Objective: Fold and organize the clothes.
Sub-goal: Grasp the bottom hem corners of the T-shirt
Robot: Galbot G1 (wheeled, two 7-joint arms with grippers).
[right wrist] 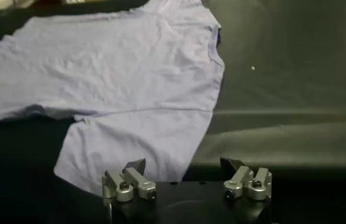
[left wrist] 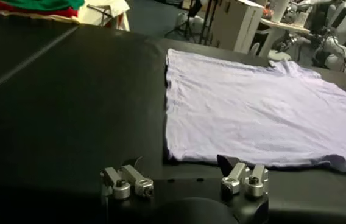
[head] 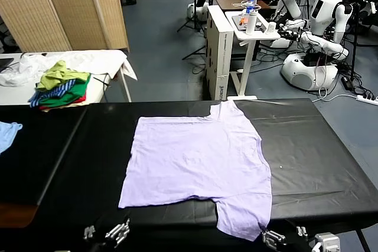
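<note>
No readable txt, labels or nos. anywhere.

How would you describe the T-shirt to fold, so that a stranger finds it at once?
Look at the long black table in front of the robot. In its middle lies a pale lavender T-shirt, spread flat, one sleeve hanging over the near edge. Unlike the colourful clothes heap on the white table behind, it is one single plain garment.

Even, soft overhead room light with faint shadows; wrist views dimmer, slightly blurred, with darker edges.
</note>
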